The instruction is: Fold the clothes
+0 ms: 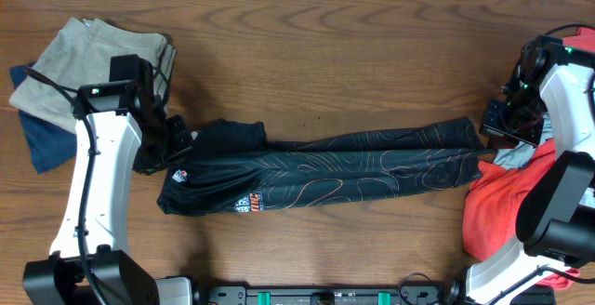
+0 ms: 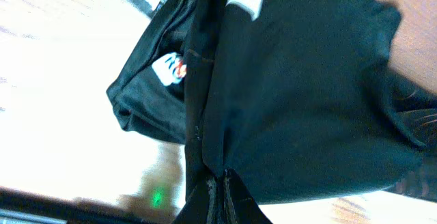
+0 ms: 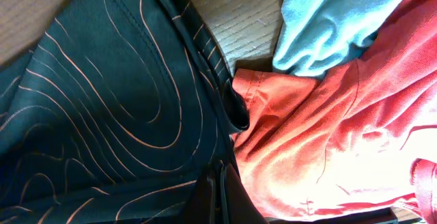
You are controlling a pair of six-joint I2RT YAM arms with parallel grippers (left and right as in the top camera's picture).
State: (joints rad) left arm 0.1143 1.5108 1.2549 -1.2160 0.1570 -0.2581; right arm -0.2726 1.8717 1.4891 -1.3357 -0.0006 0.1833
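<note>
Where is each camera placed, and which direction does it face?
Overhead: above the table, looking straight down at a dark shirt; left arm, right arm show.
Left wrist: on the left arm, looking past the left gripper at the shirt.
Right wrist: on the right arm, looking past the right gripper at the shirt's hem and red garment.
Shared: the shirt.

bg: brown wood-grain table (image 1: 353,45) | black rail w/ green tabs (image 1: 321,296) @ near edge
</note>
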